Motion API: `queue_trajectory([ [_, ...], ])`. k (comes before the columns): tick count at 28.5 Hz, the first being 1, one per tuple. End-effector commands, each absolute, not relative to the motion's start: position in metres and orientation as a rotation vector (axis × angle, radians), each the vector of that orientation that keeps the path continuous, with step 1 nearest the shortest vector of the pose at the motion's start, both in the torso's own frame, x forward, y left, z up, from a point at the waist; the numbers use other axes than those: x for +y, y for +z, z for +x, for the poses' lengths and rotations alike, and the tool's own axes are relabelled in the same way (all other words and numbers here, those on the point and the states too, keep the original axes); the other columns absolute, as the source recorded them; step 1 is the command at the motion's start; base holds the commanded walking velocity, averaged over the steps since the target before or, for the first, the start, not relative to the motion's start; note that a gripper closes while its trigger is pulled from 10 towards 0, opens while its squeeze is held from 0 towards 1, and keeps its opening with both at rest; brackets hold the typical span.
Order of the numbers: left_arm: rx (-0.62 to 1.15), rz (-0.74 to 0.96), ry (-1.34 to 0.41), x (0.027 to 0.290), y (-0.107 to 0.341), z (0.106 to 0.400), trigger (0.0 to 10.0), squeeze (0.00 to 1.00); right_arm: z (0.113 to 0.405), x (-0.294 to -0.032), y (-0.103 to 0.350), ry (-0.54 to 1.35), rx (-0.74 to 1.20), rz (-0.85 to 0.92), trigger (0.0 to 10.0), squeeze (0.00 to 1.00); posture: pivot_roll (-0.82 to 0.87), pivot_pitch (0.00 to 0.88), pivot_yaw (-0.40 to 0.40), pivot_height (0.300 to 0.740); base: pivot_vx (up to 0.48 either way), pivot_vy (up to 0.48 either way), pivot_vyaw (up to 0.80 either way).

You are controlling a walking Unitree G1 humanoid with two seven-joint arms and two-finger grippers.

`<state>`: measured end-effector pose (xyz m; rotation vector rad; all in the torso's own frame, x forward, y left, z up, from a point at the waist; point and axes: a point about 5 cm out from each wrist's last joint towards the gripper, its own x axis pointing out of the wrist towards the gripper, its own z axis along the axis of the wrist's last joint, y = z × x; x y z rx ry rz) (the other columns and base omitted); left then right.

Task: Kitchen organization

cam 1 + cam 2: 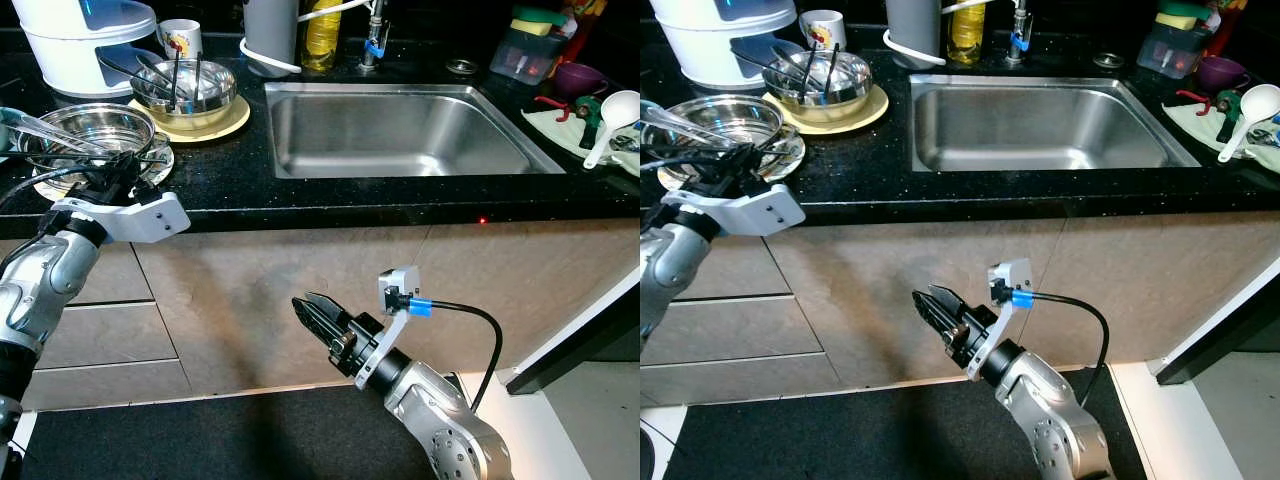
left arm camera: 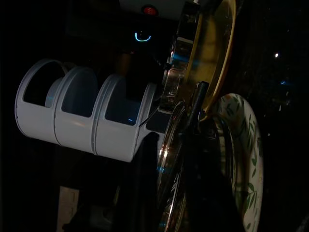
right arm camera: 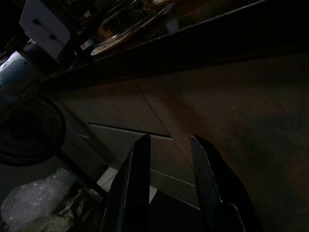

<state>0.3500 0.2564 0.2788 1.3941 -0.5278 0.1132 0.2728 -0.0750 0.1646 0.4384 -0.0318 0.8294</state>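
A steel bowl [image 1: 85,125] holding a spoon stands on a leaf-patterned plate [image 1: 160,162] at the left end of the black counter [image 1: 230,180]. My left gripper [image 1: 118,172] is at this bowl's near rim, and in the dark left wrist view the rim [image 2: 169,159] runs right before it. Behind, a second steel bowl [image 1: 185,85] full of utensils rests on a yellow plate [image 1: 235,120]. My right gripper [image 1: 305,308] hangs low in front of the cabinet, below the counter edge. It is open and holds nothing.
The steel sink [image 1: 400,130] lies mid-counter. A white stacked container [image 1: 80,40] and a mug [image 1: 180,38] stand at the back left. At the right are a white ladle [image 1: 612,115], a purple bowl [image 1: 580,78] and a sponge box [image 1: 530,45]. Drawers [image 1: 110,330] sit below.
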Motion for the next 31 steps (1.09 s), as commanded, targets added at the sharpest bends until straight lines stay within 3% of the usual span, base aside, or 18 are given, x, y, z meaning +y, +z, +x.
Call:
queue_trajectory([
  [1, -0.513, 1.395, 0.085, 0.254, 0.275, 0.352, 10.0, 1.0, 0.271, -0.076, 0.166, 0.827, -0.032, 0.445, 10.0, 0.0, -0.08, 0.196, -0.064, 0.74, 0.0, 0.0, 0.0],
  [9, -0.475, 1.437, 0.105, 0.258, 0.278, 0.358, 10.0, 1.0, 0.27, -0.073, 0.168, 0.866, -0.03, 0.426, 10.0, 0.0, -0.08, 0.195, -0.062, 0.74, 0.0, 0.0, 0.0],
  [10, -0.464, 1.44, 0.104, 0.258, 0.278, 0.359, 10.0, 0.89, 0.269, -0.072, 0.168, 0.869, -0.032, 0.418, 10.0, 0.0, -0.08, 0.195, -0.062, 0.74, 0.0, 0.0, 0.0],
  [11, -0.451, 1.447, 0.108, 0.26, 0.277, 0.36, 10.0, 0.0, 0.269, -0.07, 0.172, 0.877, -0.044, 0.406, 10.0, 0.0, -0.08, 0.196, -0.06, 0.74, 0.0, 0.0, 0.0],
  [24, -0.441, 1.448, 0.11, 0.255, 0.278, 0.373, 10.0, 0.0, 0.27, -0.06, 0.193, 0.916, -0.116, 0.366, 10.0, 0.0, -0.09, 0.197, -0.059, 0.74, 0.0, 0.0, 0.0],
  [25, -0.446, 1.446, 0.105, 0.253, 0.279, 0.373, 8.1, 0.0, 0.27, -0.06, 0.193, 0.916, -0.116, 0.367, 10.0, 0.0, -0.09, 0.197, -0.056, 0.74, 0.0, 0.0, 0.0],
  [27, -0.451, 1.443, 0.102, 0.252, 0.28, 0.374, 8.1, 0.0, 0.269, -0.06, 0.193, 0.915, -0.116, 0.367, 10.0, 0.0, -0.09, 0.197, -0.056, 0.74, 0.0, 0.0, 0.0],
  [28, -0.456, 1.443, 0.095, 0.25, 0.28, 0.374, 2.3, 0.0, 0.268, -0.06, 0.193, 0.913, -0.116, 0.368, 10.0, 0.0, -0.09, 0.197, -0.053, 0.74, 0.0, 0.0, 0.0],
  [30, -0.459, 1.443, 0.09, 0.249, 0.28, 0.374, 2.3, 0.0, 0.268, -0.06, 0.193, 0.912, -0.116, 0.369, 10.0, 0.0, -0.09, 0.197, -0.053, 0.74, 0.0, 0.0, 0.0],
  [31, -0.464, 1.443, 0.083, 0.248, 0.279, 0.374, 0.6, 0.0, 0.268, -0.06, 0.193, 0.911, -0.116, 0.37, 10.0, 0.0, -0.09, 0.196, -0.052, 0.74, 0.0, 0.0, 0.0],
])
